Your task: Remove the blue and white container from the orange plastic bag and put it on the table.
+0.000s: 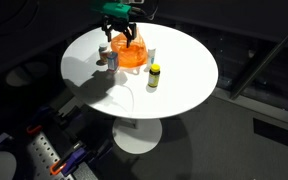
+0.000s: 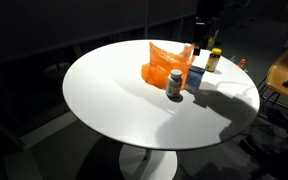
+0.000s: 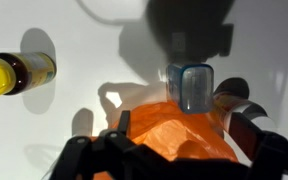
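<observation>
Bottle with yellow cap (image 3: 14, 72) far left in wrist view, on white table (image 3: 84, 30). Toward centre, orange bag (image 3: 164, 145) under gripper (image 3: 179, 122), fingers spread wide, grasping nothing. Just beyond bag, blue and white container (image 3: 192, 88) upright on the table, outside the bag. Pale bottle (image 3: 236, 95) rightmost.

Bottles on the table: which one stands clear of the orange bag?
The yellow-capped bottle; it stands alone, while the pale-capped bottle and the blue container sit right by the orange bag.
</observation>
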### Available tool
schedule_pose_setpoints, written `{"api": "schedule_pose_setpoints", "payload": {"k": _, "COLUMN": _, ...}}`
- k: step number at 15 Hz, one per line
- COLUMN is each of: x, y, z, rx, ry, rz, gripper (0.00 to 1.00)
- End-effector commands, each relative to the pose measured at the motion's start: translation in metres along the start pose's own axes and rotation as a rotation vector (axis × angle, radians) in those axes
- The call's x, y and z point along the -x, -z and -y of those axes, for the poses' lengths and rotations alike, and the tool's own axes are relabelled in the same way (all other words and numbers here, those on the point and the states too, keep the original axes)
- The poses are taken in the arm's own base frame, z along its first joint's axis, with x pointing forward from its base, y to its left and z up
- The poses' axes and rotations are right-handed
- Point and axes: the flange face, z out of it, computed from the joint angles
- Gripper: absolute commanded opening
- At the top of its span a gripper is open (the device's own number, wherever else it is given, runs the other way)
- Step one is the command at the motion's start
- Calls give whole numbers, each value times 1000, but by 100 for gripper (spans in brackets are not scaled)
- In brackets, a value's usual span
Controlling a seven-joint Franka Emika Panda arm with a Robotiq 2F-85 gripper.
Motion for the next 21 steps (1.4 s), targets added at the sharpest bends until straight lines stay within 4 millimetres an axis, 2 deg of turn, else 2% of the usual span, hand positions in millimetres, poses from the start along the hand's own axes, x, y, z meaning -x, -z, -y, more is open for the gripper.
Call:
{"api": "schedule_pose_setpoints", "payload": {"k": 1, "x": 16, "y": 37, "z": -2, "rx": 66, "ry": -88, "rz": -11, "gripper": 100}}
{"api": "schedule_pose_setpoints", "payload": {"k": 6, "x": 48, "y": 80, "z": -4, "rx": 107, "ry": -166, "rz": -14, "gripper": 100}}
{"api": "schedule_pose_setpoints", "payload": {"k": 15, "x": 113, "y": 154, "z": 3, "rx": 106, "ry": -187, "rz": 2, "gripper": 100}}
{"api": "schedule_pose_setpoints", "payload": {"k": 17, "x": 120, "y": 166, "z": 4, "rx": 104, "ry": -189, "rz": 4, "gripper": 100}}
{"api": "schedule_pose_setpoints", "payload": {"k": 21, "x": 115, "y": 166, "z": 4, "rx": 101, "ry": -182, "rz": 11, "gripper": 100}}
